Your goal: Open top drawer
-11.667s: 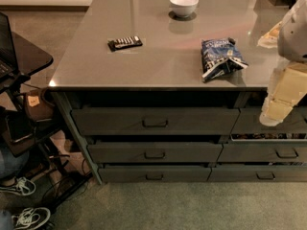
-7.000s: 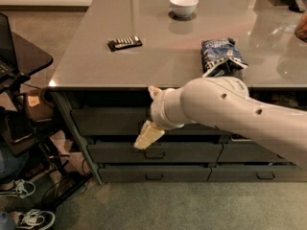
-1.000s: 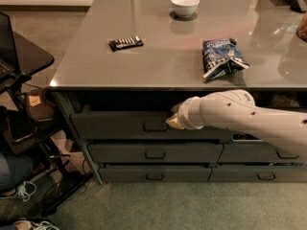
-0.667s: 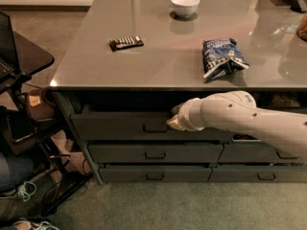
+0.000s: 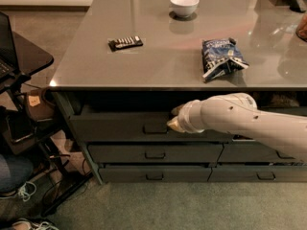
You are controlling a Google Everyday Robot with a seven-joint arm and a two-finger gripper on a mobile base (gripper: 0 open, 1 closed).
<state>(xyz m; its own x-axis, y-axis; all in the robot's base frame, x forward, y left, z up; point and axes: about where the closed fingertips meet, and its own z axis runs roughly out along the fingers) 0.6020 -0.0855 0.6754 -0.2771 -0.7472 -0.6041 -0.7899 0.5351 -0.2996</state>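
Note:
The top drawer [image 5: 110, 127] is the wide dark-grey front just under the grey countertop [image 5: 158, 63]. Its small loop handle [image 5: 154, 128] sits at the panel's centre. A dark gap shows above the panel. My gripper [image 5: 173, 118] is at the end of the white arm [image 5: 244, 121] that reaches in from the right. It sits against the drawer front, right next to the handle's right end. The arm hides the right part of the drawer front.
Two shorter drawers [image 5: 154, 153] [image 5: 154, 175] lie below it, with narrower drawers [image 5: 266, 175] to the right. A white bowl [image 5: 184, 5], a black snack bar and a blue snack bag [image 5: 221, 57] lie on the counter. A black desk [image 5: 24, 61], cables and shoes crowd the left floor.
Almost nothing differs from one second ago: the gripper stays at the right end of the top drawer's handle. Much earlier, the arm came down from high on the right to the drawers.

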